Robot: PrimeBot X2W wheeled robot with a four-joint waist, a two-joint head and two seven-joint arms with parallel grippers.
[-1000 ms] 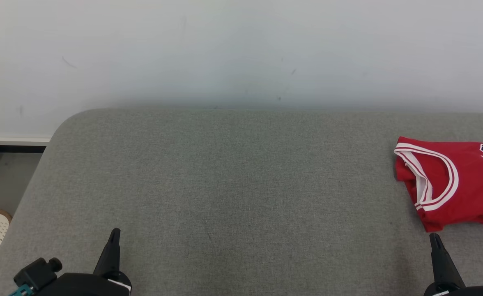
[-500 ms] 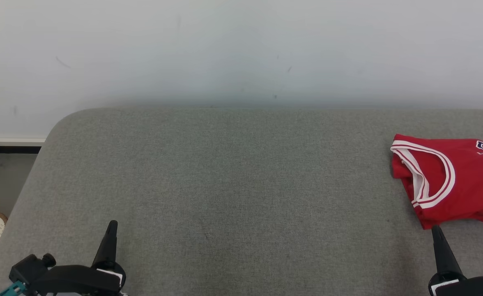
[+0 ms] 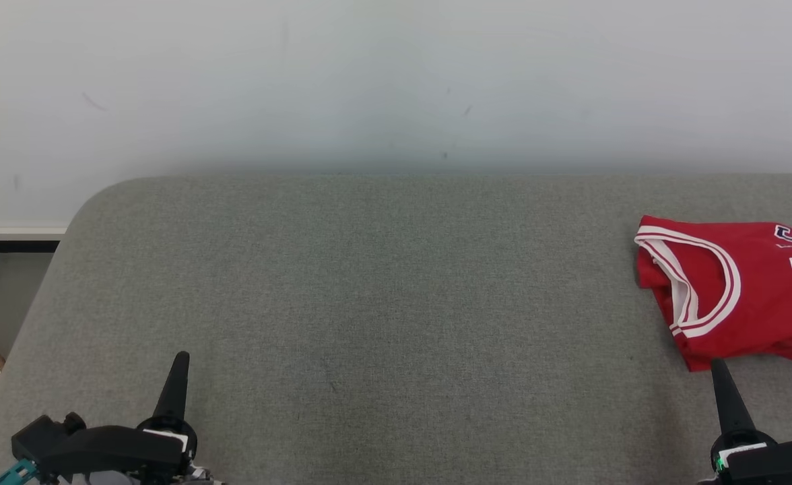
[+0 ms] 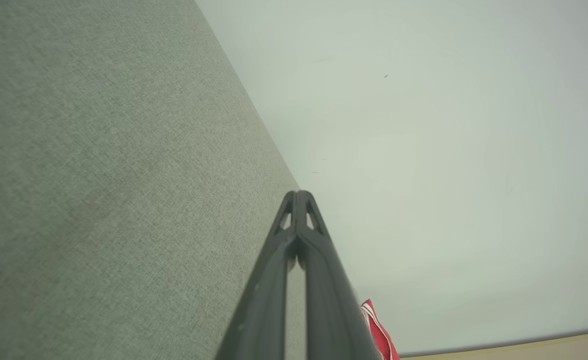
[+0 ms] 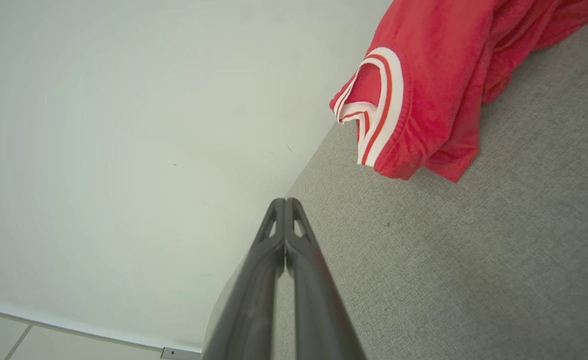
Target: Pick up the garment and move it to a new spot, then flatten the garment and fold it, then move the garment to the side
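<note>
The left gripper (image 3: 180, 358) sits over the near left part of the grey pad (image 3: 396, 283). Its two dark fingers are pressed together to a single point and carry nothing. In the left wrist view the tips meet with no gap, and bare pad fabric lies to one side of them. Across the pad's middle there is open grey cloth all the way back to the pale wall (image 3: 396, 81) behind its far edge.

The red garment (image 3: 753, 296) lies on the right part of the pad, roughly halfway between the pad's far and near edges. Its white-trimmed opening faces the pad's centre. The rest of it runs off toward the pad's right end, past what the head view takes in. Its long axis therefore seems to run along the pad's length, though its full extent cannot be told. It lies loosely doubled, not spread flat.

The right gripper (image 3: 718, 367) stands over the pad's near right part. Its fingers are also pinched together and empty, and they point toward the pad's far edge. The tip is just short of the garment's near left corner. In the right wrist view the gripper and the red hem are close but apart.

The garment lies ahead of this gripper and toward the pad's right end. The right arm is much the nearer one, and the left is well apart from the cloth. Its fingers would have to part before any pickup.
</note>
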